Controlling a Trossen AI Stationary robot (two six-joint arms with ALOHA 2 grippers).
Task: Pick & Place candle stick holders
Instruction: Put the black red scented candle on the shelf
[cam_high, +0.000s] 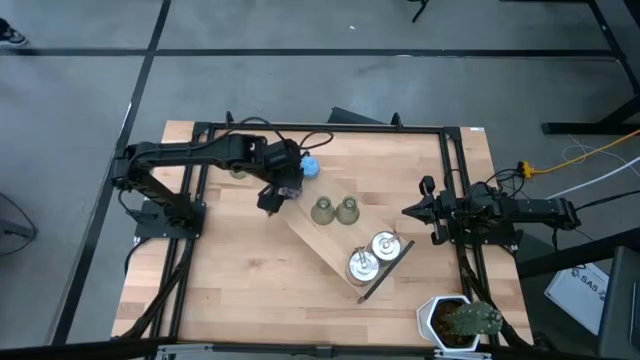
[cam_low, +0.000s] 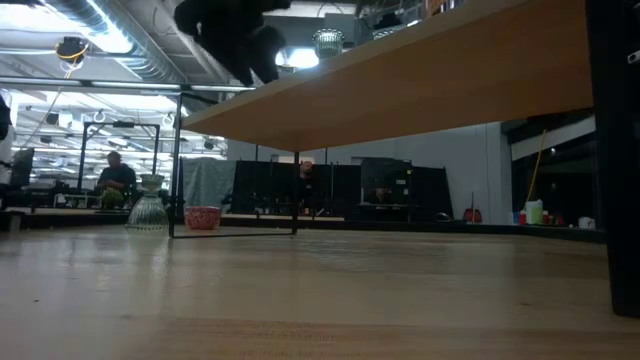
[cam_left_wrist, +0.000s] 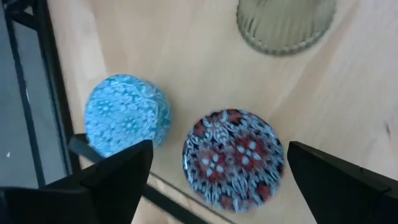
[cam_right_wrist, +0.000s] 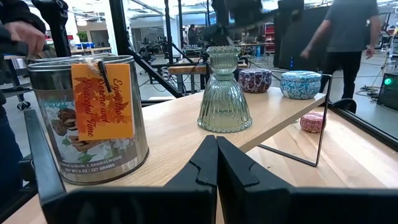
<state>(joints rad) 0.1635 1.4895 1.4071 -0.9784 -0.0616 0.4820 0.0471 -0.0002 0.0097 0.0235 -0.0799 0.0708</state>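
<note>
Upper centre of the high frame: left claw (cam_high: 272, 200) gaping over purple holder (cam_left_wrist: 233, 158) on tray (cam_high: 312, 240), beside blue holder (cam_left_wrist: 126, 116). Lift straight, avoid nudging either. Right claw (cam_right_wrist: 216, 163) shut, parked at desk's right.

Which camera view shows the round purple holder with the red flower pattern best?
The left wrist view: the round purple holder fills the space between the open left gripper's fingers, pattern clear. The right wrist view shows it small and far. The high view hides it under the arm; the low view misses it.
</note>
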